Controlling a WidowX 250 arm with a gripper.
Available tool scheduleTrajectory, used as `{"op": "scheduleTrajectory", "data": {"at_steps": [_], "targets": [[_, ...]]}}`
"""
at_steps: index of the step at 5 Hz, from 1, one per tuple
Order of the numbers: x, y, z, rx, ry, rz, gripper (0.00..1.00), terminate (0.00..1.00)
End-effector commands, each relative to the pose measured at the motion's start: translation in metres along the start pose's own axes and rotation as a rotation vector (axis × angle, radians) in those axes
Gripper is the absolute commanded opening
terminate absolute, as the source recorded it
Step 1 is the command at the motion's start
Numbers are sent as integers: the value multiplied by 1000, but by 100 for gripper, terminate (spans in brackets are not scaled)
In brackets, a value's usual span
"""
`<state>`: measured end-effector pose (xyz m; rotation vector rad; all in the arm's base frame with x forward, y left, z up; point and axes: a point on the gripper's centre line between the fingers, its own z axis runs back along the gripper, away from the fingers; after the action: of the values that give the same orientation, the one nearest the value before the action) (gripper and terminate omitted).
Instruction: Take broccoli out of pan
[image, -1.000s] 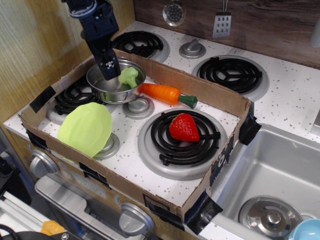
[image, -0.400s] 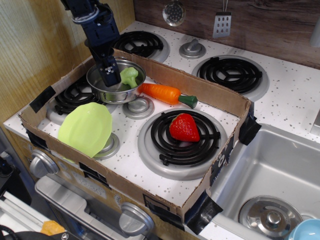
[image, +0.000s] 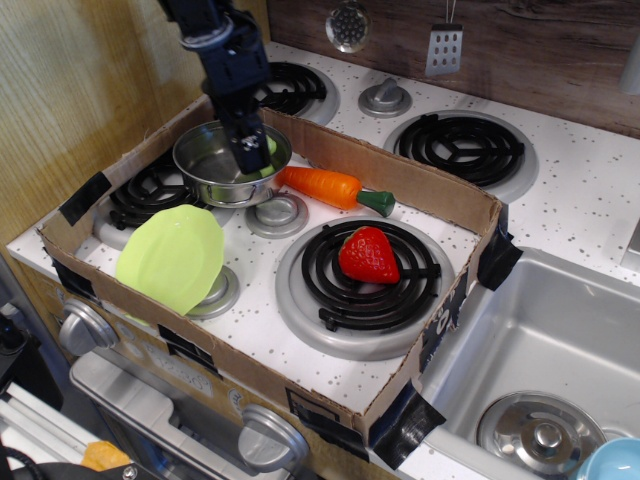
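Observation:
The shiny steel pan (image: 197, 152) stands on the back left burner inside the cardboard tray. The pale-green broccoli (image: 269, 147) lies in the pan's right side; only slivers of it show beside the gripper. My black gripper (image: 250, 158) reaches down into the pan, right over the broccoli and covering most of it. Its fingers (image: 247, 143) point straight down at the floret. The frame does not show whether they are closed on it.
An orange carrot (image: 320, 184) lies just right of the pan. A red strawberry (image: 368, 255) sits on the front right burner. A lime-green plate (image: 170, 257) leans at the front left. The cardboard tray wall (image: 400, 180) runs behind the pan. A sink (image: 560, 330) is at the right.
The gripper has moved right inside the pan, from the left of the broccoli to directly over it. The broccoli, plainly visible before, is now mostly covered.

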<state>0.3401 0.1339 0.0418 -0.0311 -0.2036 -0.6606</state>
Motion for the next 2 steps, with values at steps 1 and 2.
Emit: {"op": "scheduleTrajectory", "data": {"at_steps": [1,2], "targets": [[25,21,7,49,-47,-14,100,0],[24,20,4,48,-57,-13,100,0]]}}
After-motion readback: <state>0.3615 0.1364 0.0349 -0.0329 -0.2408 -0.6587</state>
